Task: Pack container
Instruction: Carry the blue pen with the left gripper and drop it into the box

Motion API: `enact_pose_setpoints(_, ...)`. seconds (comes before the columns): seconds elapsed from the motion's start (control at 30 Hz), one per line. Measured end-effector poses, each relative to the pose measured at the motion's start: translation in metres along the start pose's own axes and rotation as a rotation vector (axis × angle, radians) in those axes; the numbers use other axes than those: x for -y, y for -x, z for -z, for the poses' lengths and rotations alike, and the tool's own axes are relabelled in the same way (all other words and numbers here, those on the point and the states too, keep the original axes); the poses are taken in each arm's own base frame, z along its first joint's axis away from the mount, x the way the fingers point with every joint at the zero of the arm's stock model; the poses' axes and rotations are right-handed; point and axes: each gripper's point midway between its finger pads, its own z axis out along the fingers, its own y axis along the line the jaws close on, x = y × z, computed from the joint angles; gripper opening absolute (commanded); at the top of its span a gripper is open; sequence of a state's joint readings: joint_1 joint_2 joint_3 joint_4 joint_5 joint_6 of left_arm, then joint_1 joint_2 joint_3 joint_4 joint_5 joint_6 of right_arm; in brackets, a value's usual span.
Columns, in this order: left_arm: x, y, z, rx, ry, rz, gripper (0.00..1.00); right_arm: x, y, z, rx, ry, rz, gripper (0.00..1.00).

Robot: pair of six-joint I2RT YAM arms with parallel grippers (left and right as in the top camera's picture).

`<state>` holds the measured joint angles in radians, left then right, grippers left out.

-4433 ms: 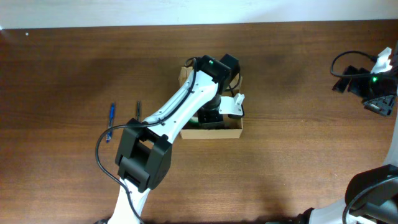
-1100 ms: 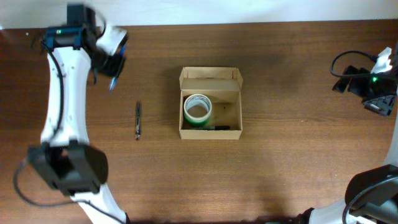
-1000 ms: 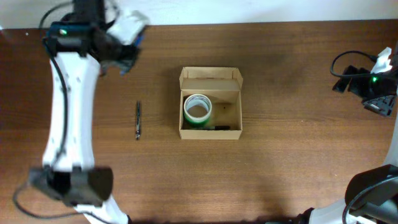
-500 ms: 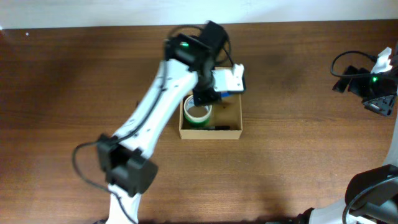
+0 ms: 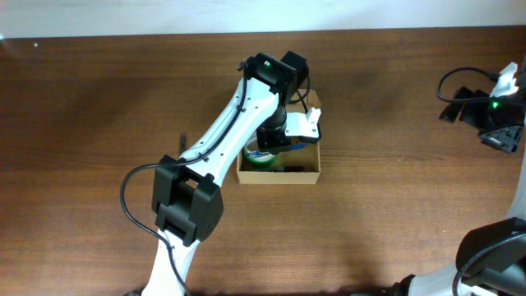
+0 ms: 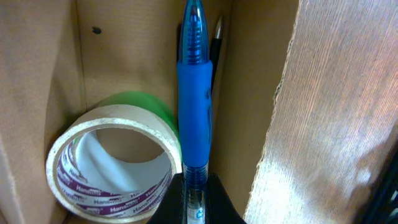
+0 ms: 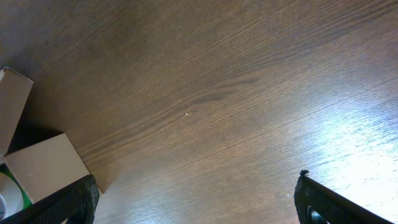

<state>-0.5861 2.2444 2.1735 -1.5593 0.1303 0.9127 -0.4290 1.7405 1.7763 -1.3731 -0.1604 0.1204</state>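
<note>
Brown wooden table (image 5: 394,214), overhead view: a tan cardboard box (image 5: 279,175) sits mid-table, open at the top. The left arm stretches across it, with the left gripper (image 5: 278,140) down over the box's interior. Just left of the arm a black pen (image 5: 182,141) lies on the table outside the box, mostly hidden.

Left wrist view: the fingers are clamped on a blue pen (image 6: 194,112), held lengthwise above the box floor and close along one side wall. A tape roll (image 6: 81,180) lies flat inside, just beside the pen, with green showing behind its rim. Past the blue pen, a second black pen (image 6: 216,43) lies in the box against the wall.

Right wrist view: the right gripper (image 7: 196,210) has its jaws wide apart with nothing between them, over bare wood. Only a corner of the box shows at the frame edge.

Progress, as judged: the tape roll and one black pen are packed. The blue pen is over the box but not let go. The pen on the table is left to fetch, and then presumably the lid to close.
</note>
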Motion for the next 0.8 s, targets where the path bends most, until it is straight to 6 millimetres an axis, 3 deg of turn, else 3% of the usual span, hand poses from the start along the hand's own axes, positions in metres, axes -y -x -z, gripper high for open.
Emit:
enact_pose_setpoints(0.3, 0.007, -0.009, -0.028, -0.035, -0.053, 0.024, 0.02, 0.0, 0.0, 0.0, 0.0, 0.0, 0.0, 0.99)
enact_pose_setpoints(0.6, 0.004, -0.007, -0.032, -0.026, -0.046, 0.027, 0.02, 0.0, 0.0, 0.0, 0.0, 0.0, 0.0, 0.99)
enact_pose_setpoints(0.8, 0.004, -0.006, -0.032, -0.022, -0.047, 0.037, 0.23, 0.0, 0.0, 0.0, 0.0, 0.0, 0.0, 0.99)
